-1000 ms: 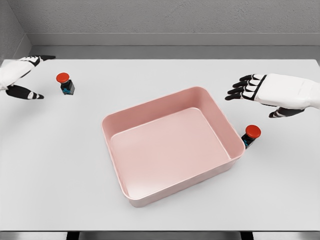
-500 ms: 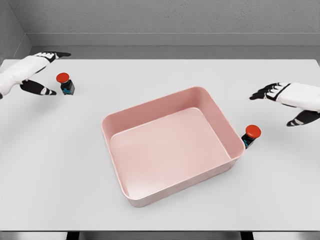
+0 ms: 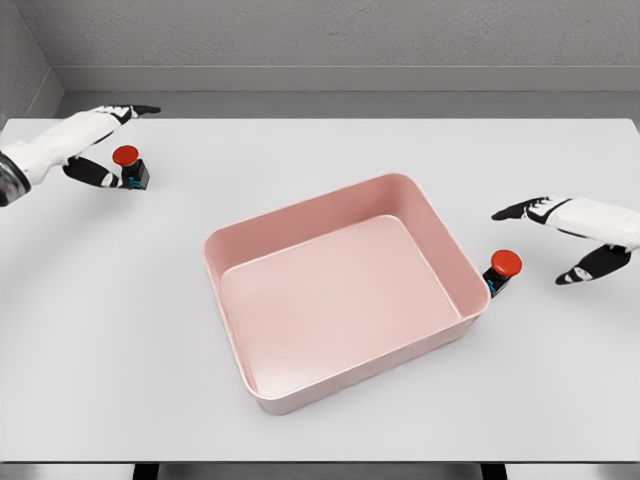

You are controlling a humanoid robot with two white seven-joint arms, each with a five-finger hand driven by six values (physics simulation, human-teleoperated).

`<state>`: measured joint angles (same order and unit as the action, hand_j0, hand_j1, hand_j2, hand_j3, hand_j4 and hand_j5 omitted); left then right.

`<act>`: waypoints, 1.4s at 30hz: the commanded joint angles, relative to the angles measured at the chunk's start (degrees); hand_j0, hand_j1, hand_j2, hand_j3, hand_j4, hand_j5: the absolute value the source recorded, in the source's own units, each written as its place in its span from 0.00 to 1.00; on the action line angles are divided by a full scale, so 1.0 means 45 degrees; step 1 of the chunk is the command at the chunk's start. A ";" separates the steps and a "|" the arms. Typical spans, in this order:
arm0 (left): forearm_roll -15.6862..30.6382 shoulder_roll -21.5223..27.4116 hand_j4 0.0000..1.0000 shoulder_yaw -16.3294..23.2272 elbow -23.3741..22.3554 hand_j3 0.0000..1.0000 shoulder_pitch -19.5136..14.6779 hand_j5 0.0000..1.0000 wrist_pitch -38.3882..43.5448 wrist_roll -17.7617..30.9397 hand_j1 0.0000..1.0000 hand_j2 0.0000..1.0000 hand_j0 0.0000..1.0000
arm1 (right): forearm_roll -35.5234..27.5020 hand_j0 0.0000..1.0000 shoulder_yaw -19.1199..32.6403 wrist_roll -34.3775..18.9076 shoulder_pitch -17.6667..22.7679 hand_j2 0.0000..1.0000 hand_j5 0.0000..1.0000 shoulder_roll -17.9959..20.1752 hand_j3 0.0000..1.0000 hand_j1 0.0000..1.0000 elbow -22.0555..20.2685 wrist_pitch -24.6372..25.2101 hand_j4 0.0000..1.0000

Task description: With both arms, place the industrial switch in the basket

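While one red-capped industrial switch (image 3: 129, 169) stands at the counter's (image 3: 320, 420) far left, the other switch (image 3: 500, 271) touches the pink basket's (image 3: 300, 225) right wall. Left hand (image 3: 95, 140) brackets the first, fingers spread. Right hand (image 3: 575, 235) hangs spread near the second.

The right arm (image 3: 620, 222) is getting cut by the picture's edge behind its fingers. The left hand's thumb (image 3: 95, 174) is hiding part of the left switch (image 3: 129, 168).

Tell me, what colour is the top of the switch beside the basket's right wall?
Red, on a black body with a bit of blue: the switch, clearest in the head view.
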<state>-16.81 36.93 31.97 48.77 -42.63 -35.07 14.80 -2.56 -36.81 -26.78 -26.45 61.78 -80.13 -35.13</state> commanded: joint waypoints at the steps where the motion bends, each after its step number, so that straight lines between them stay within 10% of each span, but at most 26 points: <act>1: 0.0083 -0.0160 1.00 0.0102 -0.0465 1.00 -0.0020 1.00 0.0016 -0.0007 1.00 1.00 1.00 | -0.0565 1.00 -0.0237 0.0013 0.0000 1.00 1.00 -0.0018 1.00 1.00 -0.0024 0.0028 1.00; 42: 0.0083 -0.0609 0.80 0.0473 -0.2184 0.80 -0.0625 0.80 0.0016 0.0013 0.80 0.80 0.80 | -0.0877 0.94 -0.0979 -0.0476 -0.0098 0.94 0.94 -0.2108 0.94 0.94 0.1655 0.0028 0.94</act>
<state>-16.84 34.08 34.25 38.99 -45.53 -35.08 14.96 -6.12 -41.26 -28.10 -26.89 52.27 -72.65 -35.11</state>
